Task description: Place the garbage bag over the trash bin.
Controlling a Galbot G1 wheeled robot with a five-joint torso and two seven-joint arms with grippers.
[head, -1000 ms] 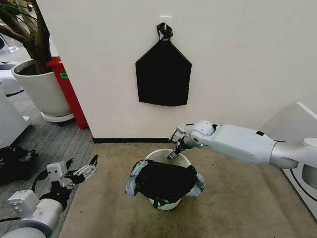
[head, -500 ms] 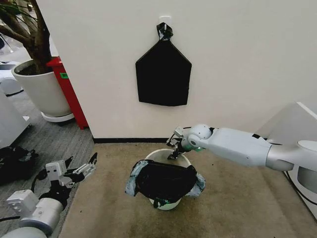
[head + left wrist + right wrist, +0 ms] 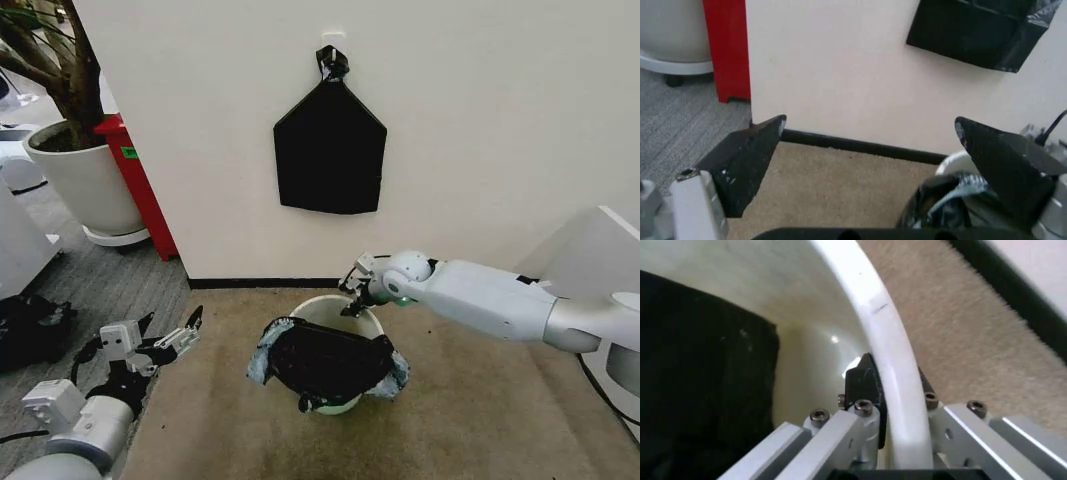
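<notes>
The garbage bag sits low in the centre of your head view, a crinkled glossy black film draped over the near side of the trash bin, which stands on the tan carpet. The bag covers the bin's front half and its sides; the far arc of the creamy-white rim is bare. Pale, greyish folds of film show at the bag's left and right edges.

Your right end effector reaches in from the right of the frame and meets that bare far rim just below centre. In the right wrist view you can see it clamped on the trash bin: one black finger pad lies against the inner wall and the other side sits outside the rolled rim, with the garbage bag dark in the left of that picture.

Your left end effector hovers at the lower left of the head view, well apart from the bin, its fingers spread wide and holding nothing. Its wrist view shows both black fingers parted over the carpet.

A flat black bundle hangs on the wall at upper centre.
</notes>
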